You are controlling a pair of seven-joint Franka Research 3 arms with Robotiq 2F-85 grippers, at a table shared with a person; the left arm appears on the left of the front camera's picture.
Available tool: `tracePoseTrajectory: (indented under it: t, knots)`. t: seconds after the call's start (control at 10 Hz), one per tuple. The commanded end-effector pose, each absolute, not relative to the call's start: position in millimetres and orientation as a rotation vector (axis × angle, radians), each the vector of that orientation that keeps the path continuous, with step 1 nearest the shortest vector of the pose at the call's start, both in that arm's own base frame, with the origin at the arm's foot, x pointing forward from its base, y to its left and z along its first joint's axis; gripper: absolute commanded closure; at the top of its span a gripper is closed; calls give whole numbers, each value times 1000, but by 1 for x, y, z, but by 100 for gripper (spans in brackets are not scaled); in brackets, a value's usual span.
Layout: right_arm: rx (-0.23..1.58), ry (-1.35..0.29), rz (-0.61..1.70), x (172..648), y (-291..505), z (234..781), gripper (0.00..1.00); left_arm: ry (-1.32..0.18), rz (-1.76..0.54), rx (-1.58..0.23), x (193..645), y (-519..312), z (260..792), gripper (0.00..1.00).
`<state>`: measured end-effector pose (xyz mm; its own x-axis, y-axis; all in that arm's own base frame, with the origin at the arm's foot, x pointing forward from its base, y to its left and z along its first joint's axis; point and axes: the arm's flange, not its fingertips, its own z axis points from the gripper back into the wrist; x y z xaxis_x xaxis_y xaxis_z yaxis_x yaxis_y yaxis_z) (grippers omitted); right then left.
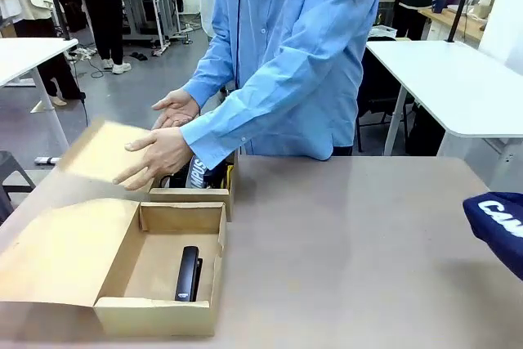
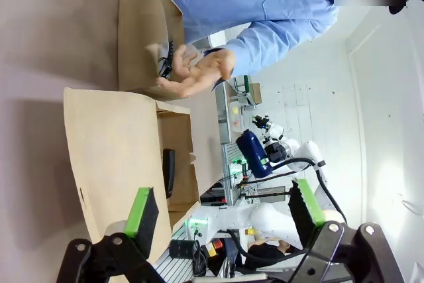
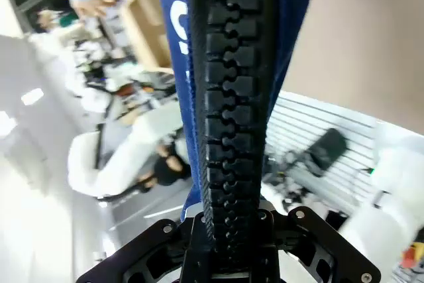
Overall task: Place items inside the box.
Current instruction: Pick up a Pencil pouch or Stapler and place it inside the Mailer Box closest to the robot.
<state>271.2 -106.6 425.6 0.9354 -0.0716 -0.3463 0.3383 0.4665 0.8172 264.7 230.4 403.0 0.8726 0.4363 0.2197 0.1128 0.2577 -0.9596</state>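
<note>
While my right hand (image 3: 228,236) grips the navy pouch (image 1: 497,226) by its zip, the pouch hangs over the surface (image 1: 351,243) at the right edge.
My left hand (image 2: 222,197) is spread wide and empty; the black stapler (image 1: 189,273) lies inside the open box (image 1: 181,217), near left.

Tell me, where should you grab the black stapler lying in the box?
Grip the stapler across its narrow middle, coming straight down from above. It lies flat on the floor of the open box, long and slim, and the walls would probably block a sideways reach.
</note>
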Motion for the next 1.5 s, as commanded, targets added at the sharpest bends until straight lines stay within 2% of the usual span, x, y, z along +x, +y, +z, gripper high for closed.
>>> tracePoseTrajectory:
  t: [0.0, 0.2, 0.4, 0.6, 0.7, 0.8, 1.0, 1.1, 1.3, 1.4]
  knots:
    - [1089, 253, -231, 270, -11, 472, 93, -510, 216, -1315, 263, 230, 403, 0]
    - [990, 250, -34, 231, 65, 501, 93, -510, 216, -1315, 263, 230, 403, 0]
    - [920, 158, 7, 208, 105, 508, 93, -510, 216, -1315, 263, 230, 403, 0]
    - [906, 182, -39, 219, 108, 502, 93, -510, 216, -1315, 263, 230, 403, 0]
    - [883, 197, 41, 229, 109, 538, 93, -510, 216, -1315, 263, 230, 403, 0]
    - [883, 197, 41, 229, 109, 538, 93, -510, 216, -1315, 263, 230, 403, 0]
    - [826, 158, 2, 238, 122, 531, 93, -510, 216, -1315, 263, 230, 403, 0]
    - [856, 152, -17, 249, 110, 530, 93, -510, 216, -1315, 263, 230, 403, 0]
    - [939, 146, -209, 278, 45, 520, 93, -510, 216, -1315, 263, 230, 403, 0]
    - [906, 147, -322, 281, 27, 508, 93, -510, 216, -1315, 263, 230, 403, 0]
